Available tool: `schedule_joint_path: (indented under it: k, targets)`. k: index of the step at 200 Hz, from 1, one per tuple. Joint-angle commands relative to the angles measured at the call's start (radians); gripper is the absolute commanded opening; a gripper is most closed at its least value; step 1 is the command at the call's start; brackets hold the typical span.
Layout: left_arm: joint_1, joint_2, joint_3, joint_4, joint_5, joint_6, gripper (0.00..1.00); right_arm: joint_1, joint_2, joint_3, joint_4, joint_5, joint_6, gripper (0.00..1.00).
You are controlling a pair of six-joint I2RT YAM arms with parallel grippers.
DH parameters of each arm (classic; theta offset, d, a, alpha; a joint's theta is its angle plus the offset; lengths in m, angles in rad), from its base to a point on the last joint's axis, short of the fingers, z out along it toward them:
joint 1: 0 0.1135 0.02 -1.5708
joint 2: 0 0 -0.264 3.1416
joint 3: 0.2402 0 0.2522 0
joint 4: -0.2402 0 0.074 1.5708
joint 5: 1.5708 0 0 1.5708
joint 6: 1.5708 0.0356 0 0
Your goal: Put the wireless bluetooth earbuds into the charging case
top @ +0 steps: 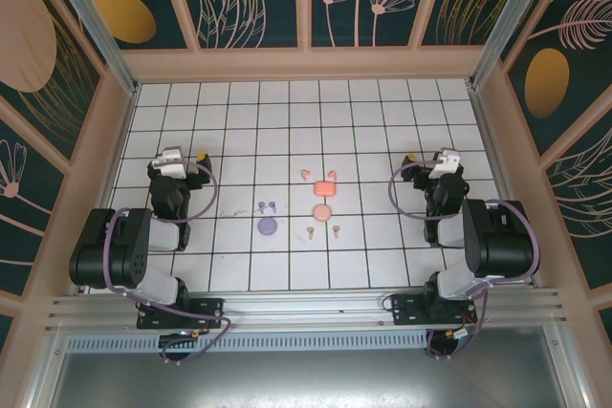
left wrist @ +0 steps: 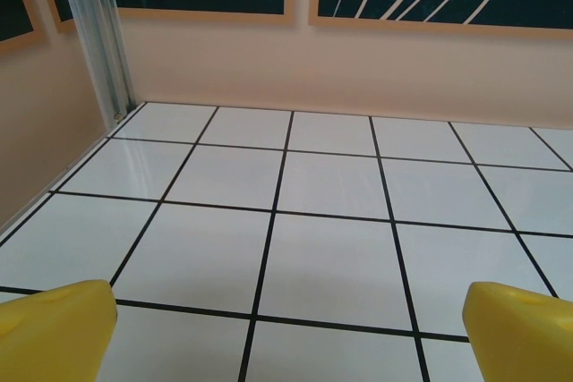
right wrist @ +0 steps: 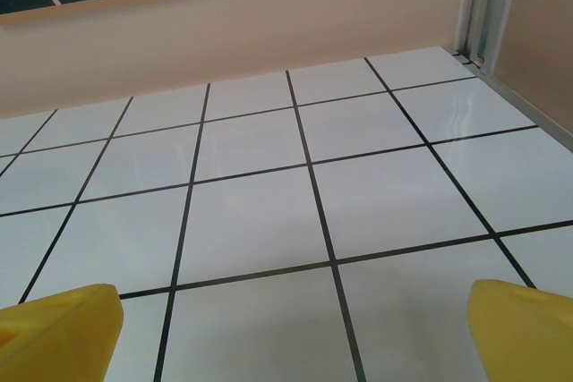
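Lilac earbuds [top: 260, 204], coral earbuds [top: 304, 175] and pale pink earbuds [top: 311, 231] lie in pairs mid-worktop [top: 382, 121]. Each is tiny, with a little stem. Nearby sit a lilac case [top: 268, 226], coral case [top: 324, 187] and pale pink case [top: 322, 211]. The left tool [left wrist: 286, 337] and right tool [right wrist: 295, 337] are spread apart, holding nothing, well away at the sides.
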Motion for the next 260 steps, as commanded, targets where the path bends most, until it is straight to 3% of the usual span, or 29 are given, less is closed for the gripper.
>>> schedule_joint_path:
  k: [1, 19, 51, 75, 90, 115, 150, 200, 260]
  targets:
    - [0.006, 0.0, 0.008, 0.005, -0.003, -0.016, 0.99, -0.007, 0.003, 0.015, 0.02, -0.025, -0.007, 0.99]
    - [0.006, -0.006, 0.004, 0.015, -0.001, -0.013, 0.99, 0.012, -0.033, 0.03, -0.021, 0.021, -0.01, 0.99]
    - [0.006, -0.048, 0.068, -0.132, -0.007, -0.013, 0.99, 0.047, -0.206, 0.082, -0.274, 0.117, 0.01, 0.99]
    - [0.006, -0.093, 0.145, -0.305, 0.011, -0.003, 0.99, 0.045, -0.305, 0.125, -0.459, 0.129, 0.129, 0.99]
    - [0.006, -0.131, 0.168, -0.37, 0.014, -0.001, 0.99, 0.037, -0.354, 0.194, -0.65, 0.197, 0.303, 0.99]
    - [0.006, -0.213, 0.178, -0.442, 0.026, -0.02, 0.99, 0.022, -0.347, 0.292, -0.841, 0.105, 0.359, 0.99]
    - [0.005, -0.292, 0.23, -0.565, 0.059, -0.167, 0.99, 0.048, -0.374, 0.301, -0.902, -0.054, 0.345, 0.99]
    - [-0.004, -0.442, 0.222, -0.675, 0.087, -0.436, 0.99, 0.293, -0.383, 0.414, -1.142, 0.007, 0.304, 0.95]
    - [-0.021, -0.628, 0.166, -0.769, 0.023, -0.65, 0.99, 0.566, -0.373, 0.501, -1.251, 0.043, 0.429, 0.91]
